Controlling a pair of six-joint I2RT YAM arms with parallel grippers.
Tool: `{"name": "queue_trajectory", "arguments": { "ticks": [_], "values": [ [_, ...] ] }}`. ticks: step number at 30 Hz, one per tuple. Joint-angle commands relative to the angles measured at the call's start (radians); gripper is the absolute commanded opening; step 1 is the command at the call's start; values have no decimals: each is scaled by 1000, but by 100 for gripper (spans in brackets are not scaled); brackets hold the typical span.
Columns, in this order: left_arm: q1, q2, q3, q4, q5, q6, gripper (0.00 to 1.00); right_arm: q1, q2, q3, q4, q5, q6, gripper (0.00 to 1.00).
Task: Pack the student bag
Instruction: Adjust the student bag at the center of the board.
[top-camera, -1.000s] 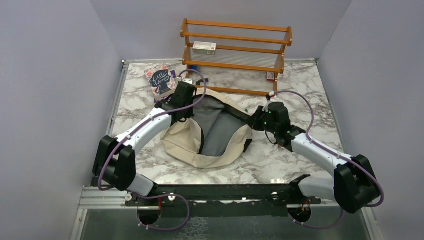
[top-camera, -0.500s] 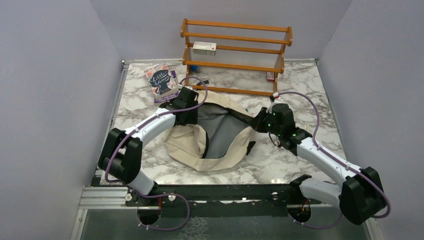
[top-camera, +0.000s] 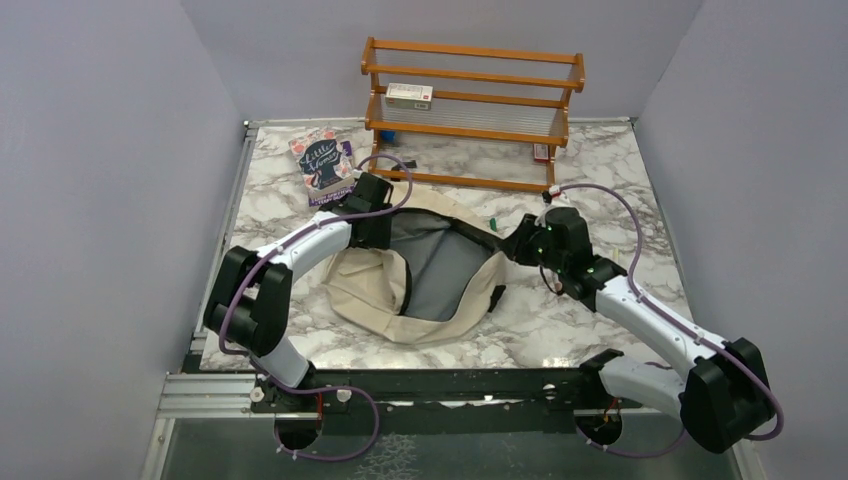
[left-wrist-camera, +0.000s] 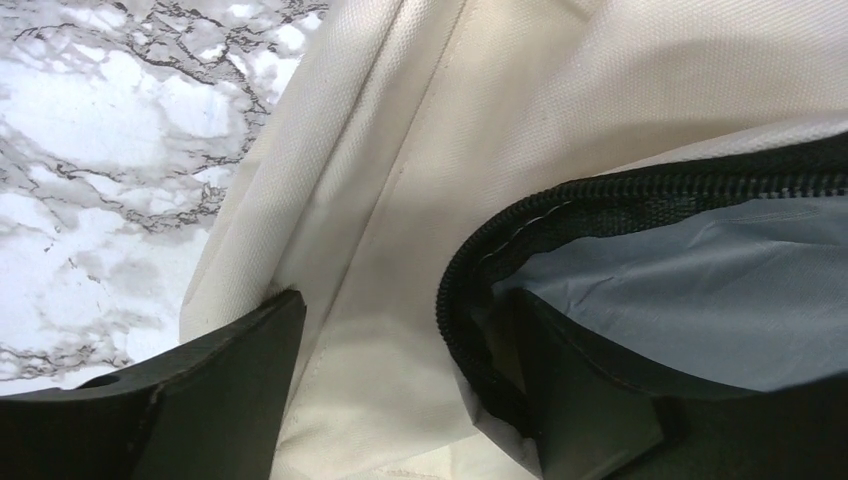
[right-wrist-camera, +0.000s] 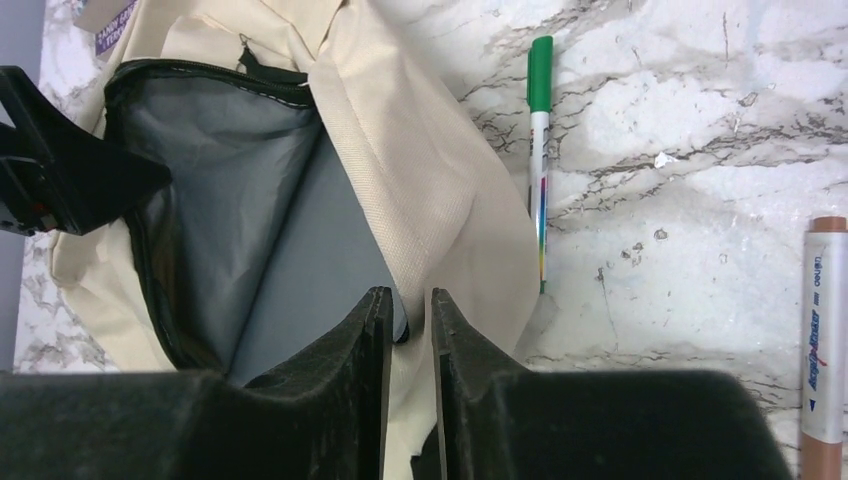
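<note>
Student bag (top-camera: 368, 292) almost unmoved (mouth open)

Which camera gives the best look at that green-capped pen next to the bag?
The right wrist view: the pen lies at full length on the table beside the bag, cap and barrel plain. The top view shows it only as a small green speck. The left wrist view misses it.

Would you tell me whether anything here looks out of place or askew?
Nothing looks spilled or damaged. A green-capped pen and a brown-capped marker lie loose on the marble near the student bag, and the book lies askew at the far left.
</note>
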Motion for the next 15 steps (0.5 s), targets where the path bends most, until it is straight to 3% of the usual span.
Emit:
{"name": "queue_trajectory", "arguments": {
  "ticks": [1,8,15],
  "values": [
    [17,16,21,-43,37,47,71,-2,-34,47,-38,22,-29,27],
    [18,-68,-17,-18,192,49,31,-2,-124,92,-117,-26,-63,32],
    [18,-98,-22,-10,270,49,6,3,-85,255,-239,-204,-26,35]
  ]
}}
